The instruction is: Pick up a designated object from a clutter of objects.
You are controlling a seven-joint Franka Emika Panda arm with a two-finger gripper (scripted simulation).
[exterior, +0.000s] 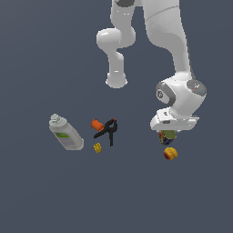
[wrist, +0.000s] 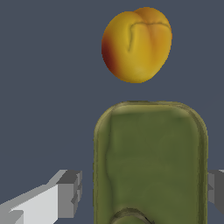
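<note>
Wrist view: the can (wrist: pixel 151 164) fills the lower half of the picture, its olive-green top a rounded oblong with a raised rim, a dull, faintly mottled sheen and a small round bump at one end. The gripper (wrist: pixel 146 192) straddles it: one blocky grey fingertip (wrist: pixel 70 192) on a white finger stands apart from the can's side with bare floor showing in the gap, and the other pad (wrist: pixel 217 192) sits just beside the opposite edge, so the jaws are spread and not pressing the can. Beyond the can, near but apart from it, lies the peach (wrist: pixel 136 44), smooth-skinned, yellow-orange with a red blush on one flank and a shallow crease.

In the exterior view the glossy white arm ends with the gripper (exterior: pixel 168 135) low over the can (exterior: pixel 167 136), whose green top and dark blue label with red and yellow marks peek out under the hand. The peach (exterior: pixel 170 153) rests just beside it. Well apart, toward the exterior view's left, lie a black spring clamp (exterior: pixel 108 130) with orange tips, a tiny yellow block (exterior: pixel 97 147) and a tilted white bottle (exterior: pixel 66 133) with a green label, on the flat dark slate floor (exterior: pixel 36 195).
</note>
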